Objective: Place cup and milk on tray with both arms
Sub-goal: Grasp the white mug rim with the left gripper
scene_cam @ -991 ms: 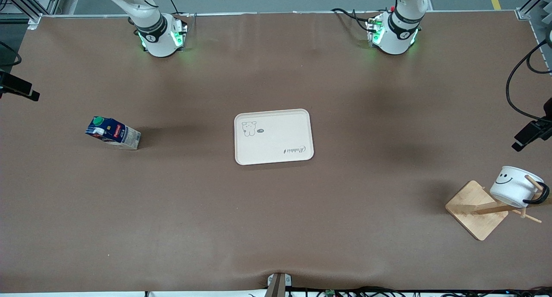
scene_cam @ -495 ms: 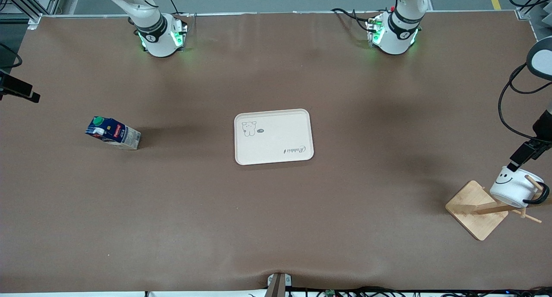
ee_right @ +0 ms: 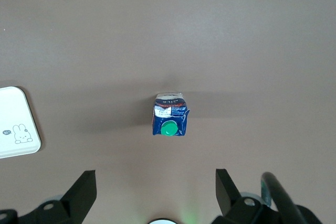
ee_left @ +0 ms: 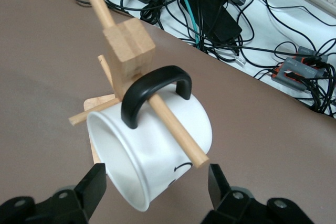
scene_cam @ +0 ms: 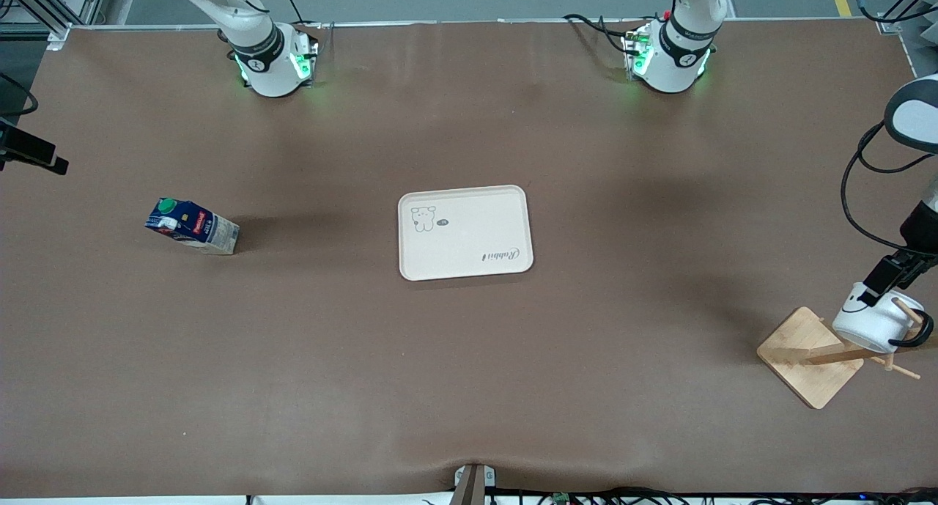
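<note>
The white smiley cup (scene_cam: 872,325) hangs tilted by its black handle (ee_left: 155,90) on a peg of a wooden rack at the left arm's end of the table. My left gripper (scene_cam: 877,291) is open, with its fingers on either side of the cup (ee_left: 157,145) near its rim, not touching it. The blue and white milk carton (scene_cam: 192,227) with a green cap stands toward the right arm's end. My right gripper (ee_right: 156,182) is open and empty, high above the table with the carton (ee_right: 170,115) below it. The cream tray (scene_cam: 469,256) lies mid-table, bare.
The rack's square wooden base (scene_cam: 806,358) and post (ee_left: 128,51) stand right by the cup, with pegs sticking out. Cables and boxes (ee_left: 220,9) lie off the table edge by the rack. The tray's corner shows in the right wrist view (ee_right: 13,108).
My left gripper has come down from above the table's edge to the cup and now straddles it. The right arm, carton, tray and cup have not moved.
</note>
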Robot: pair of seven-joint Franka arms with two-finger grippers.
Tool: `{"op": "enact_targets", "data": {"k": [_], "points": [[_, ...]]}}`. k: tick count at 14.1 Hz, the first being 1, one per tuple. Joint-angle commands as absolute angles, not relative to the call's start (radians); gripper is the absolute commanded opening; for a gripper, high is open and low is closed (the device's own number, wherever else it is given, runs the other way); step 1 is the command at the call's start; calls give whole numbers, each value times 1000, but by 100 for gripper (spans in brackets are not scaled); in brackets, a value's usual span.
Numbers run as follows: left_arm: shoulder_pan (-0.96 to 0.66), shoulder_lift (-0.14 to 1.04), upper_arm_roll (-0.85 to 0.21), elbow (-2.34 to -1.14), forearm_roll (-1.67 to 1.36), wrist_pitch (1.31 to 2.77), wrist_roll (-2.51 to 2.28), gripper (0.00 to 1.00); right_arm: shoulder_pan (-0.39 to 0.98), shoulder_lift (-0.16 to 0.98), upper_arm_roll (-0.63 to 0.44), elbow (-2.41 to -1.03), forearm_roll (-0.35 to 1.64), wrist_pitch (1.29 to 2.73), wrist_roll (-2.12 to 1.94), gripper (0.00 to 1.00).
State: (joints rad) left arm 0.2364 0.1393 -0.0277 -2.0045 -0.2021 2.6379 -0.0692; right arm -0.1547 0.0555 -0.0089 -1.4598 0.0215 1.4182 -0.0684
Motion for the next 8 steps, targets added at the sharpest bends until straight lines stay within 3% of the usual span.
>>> {"op": "enact_targets", "data": {"k": [1,3,7,8], "points": [[242,155,-40,-1987,-230,2655,1,75,-164,61,0,-1442,32,1414,-77,100],[242,156,-40,-1988,-230,2655,15,67,-164,61,0,-1442,31,1414,-77,100],[241,155,-41,-1996,-230,2655,26,40,-164,63,0,-1442,31,1417,-77,100],[241,155,-41,-1996,-230,2655,44,38,-163,67,2,-1442,31,1417,-77,100]]}}
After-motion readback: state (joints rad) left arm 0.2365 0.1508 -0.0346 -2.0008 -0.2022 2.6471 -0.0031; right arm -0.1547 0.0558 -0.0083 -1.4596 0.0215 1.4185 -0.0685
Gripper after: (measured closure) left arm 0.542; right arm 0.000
